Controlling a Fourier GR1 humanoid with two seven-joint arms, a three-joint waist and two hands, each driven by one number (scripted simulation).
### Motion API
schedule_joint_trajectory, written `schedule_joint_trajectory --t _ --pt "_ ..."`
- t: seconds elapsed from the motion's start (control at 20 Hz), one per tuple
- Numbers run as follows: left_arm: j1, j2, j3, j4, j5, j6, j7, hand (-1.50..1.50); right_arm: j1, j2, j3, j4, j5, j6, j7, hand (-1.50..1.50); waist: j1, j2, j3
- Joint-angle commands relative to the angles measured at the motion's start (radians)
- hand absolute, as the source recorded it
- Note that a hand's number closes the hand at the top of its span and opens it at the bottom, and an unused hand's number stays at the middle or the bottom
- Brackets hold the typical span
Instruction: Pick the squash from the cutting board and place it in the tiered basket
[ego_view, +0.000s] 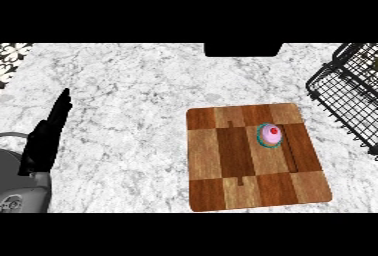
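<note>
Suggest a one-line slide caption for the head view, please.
Left hand rests open at left; pink-topped item sits on cutting board, wire basket at right.

A white-and-grey marbled worktop (148, 90) carries two things — a wooden cutting board (236, 165) of chequered light and dark blocks lying right of centre, and a black wire tiered basket (347, 95) at the right edge, close to the board.

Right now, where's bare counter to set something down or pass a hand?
Bare marble runs between the left hand and the cutting board, and along the far side above the board. The strip between board and wire basket is tight. On the board, only the pink cupcake-like item takes space.
</note>
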Motion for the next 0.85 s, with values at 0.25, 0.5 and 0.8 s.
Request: schedule_joint_trajectory --t 0.25,0.5,0.8 --pt "0.009 0.005 0.028 0.03 -0.008 0.012 -0.02 0.0 0.126 0.023 -0.061 -0.482 -0.089 0.237 0.221 -1.5 -0.042 -0.015 -0.001" --pt "0.042 0.004 0.036 0.005 -0.004 0.012 -0.01 0.0 0.352 0.092 -0.128 -0.829 -0.174 0.371 0.242 -1.5 -0.054 -0.018 0.0" --pt "0.01 0.02 0.062 0.051 0.024 -0.019 -0.044 0.0 0.607 0.241 -0.212 -1.264 -0.287 0.449 0.231 -1.5 -0.047 -0.008 0.0"
